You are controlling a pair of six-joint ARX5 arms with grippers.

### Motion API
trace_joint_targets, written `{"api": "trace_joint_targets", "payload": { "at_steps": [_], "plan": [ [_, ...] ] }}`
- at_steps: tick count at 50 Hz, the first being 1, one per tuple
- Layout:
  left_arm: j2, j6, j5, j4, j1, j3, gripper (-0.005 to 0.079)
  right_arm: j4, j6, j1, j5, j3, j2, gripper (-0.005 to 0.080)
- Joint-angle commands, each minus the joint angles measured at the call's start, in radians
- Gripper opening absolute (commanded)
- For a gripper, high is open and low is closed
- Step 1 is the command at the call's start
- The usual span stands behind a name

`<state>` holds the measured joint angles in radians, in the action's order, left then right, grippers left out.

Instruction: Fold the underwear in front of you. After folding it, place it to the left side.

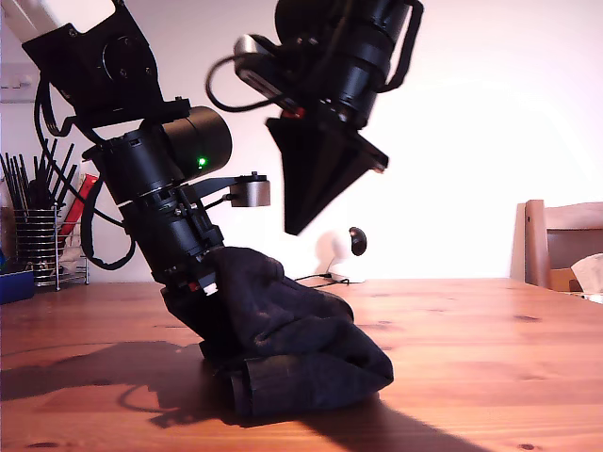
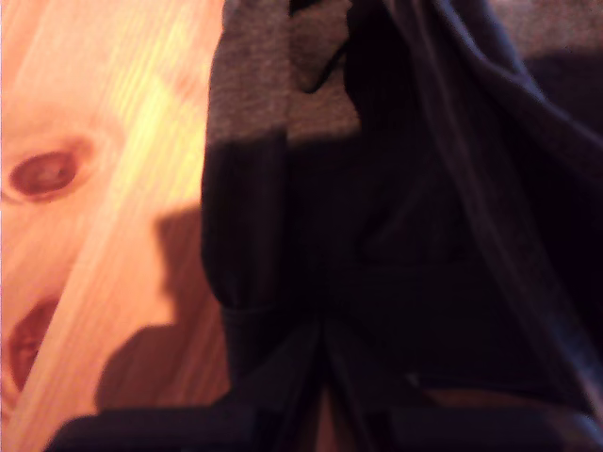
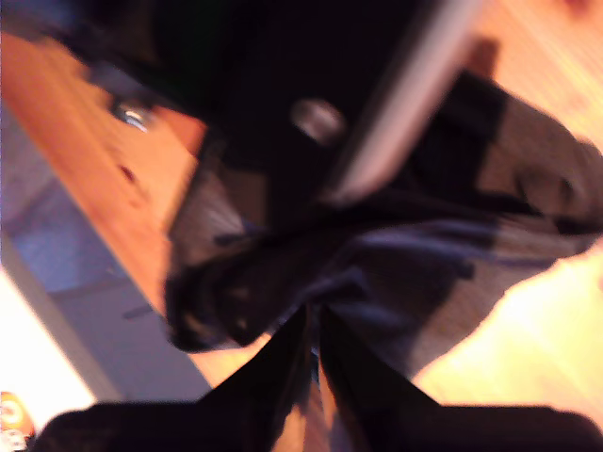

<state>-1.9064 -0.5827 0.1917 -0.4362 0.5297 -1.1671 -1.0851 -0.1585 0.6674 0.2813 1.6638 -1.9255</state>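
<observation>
Underwear (image 1: 301, 348), one dark rumpled heap, lies on the wooden table (image 1: 490, 367) in the exterior view. Beyond the heap toward that view's left, one wire rack (image 1: 42, 247) holds dark upright utensils. My first gripper (image 1: 203, 299) is buried in the cloth's upper edge; my second gripper (image 1: 294, 226) hangs above the heap.

First wrist view: underwear (image 2: 377, 235) bunched at the jaws, apparently pinched.

Second wrist view: fingers (image 3: 268, 372) pressed together, above the underwear (image 3: 377, 273).
</observation>
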Motion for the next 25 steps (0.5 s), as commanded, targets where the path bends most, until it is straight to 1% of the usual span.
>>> {"api": "trace_joint_targets", "payload": {
  "at_steps": [1,9,25],
  "plan": [
    [-0.031,-0.005,-0.018,-0.020,-0.006,0.021,-0.0021,0.010,-0.006,-0.008,-0.002,-0.048,-0.074,-0.0011],
    [-0.031,-0.005,-0.018,-0.023,-0.006,0.021,-0.0021,0.081,0.001,-0.010,0.000,-0.093,-0.111,-0.0011],
    [-0.031,-0.005,-0.019,-0.042,-0.007,0.020,-0.0021,0.151,0.002,-0.016,0.000,-0.106,-0.145,-0.0011]
  ]
}}
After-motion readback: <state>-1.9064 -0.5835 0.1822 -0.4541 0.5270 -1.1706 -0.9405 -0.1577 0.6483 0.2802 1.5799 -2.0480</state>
